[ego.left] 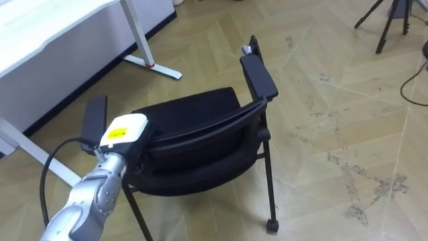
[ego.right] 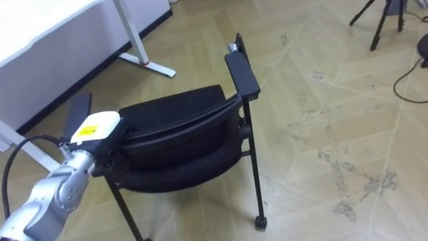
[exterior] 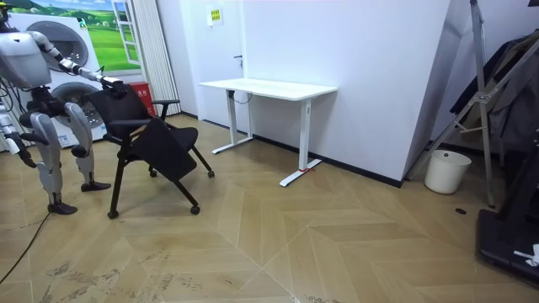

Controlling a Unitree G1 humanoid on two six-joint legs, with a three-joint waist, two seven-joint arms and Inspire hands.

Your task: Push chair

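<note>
Floor [ego.left: 200, 40]: light wood parquet, herringbone, with grey scuffed patches. Standing on it:
- black chair [ego.left: 194, 134], on casters
- white desk [exterior: 269, 87], flat feet near the wall
- white bucket [exterior: 447, 171], by the wall
- dark tripod [ego.left: 388, 20], legs spread

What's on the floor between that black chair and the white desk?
Nothing. In the room view, only bare wooden floor separates the black padded chair from the white desk.
</note>
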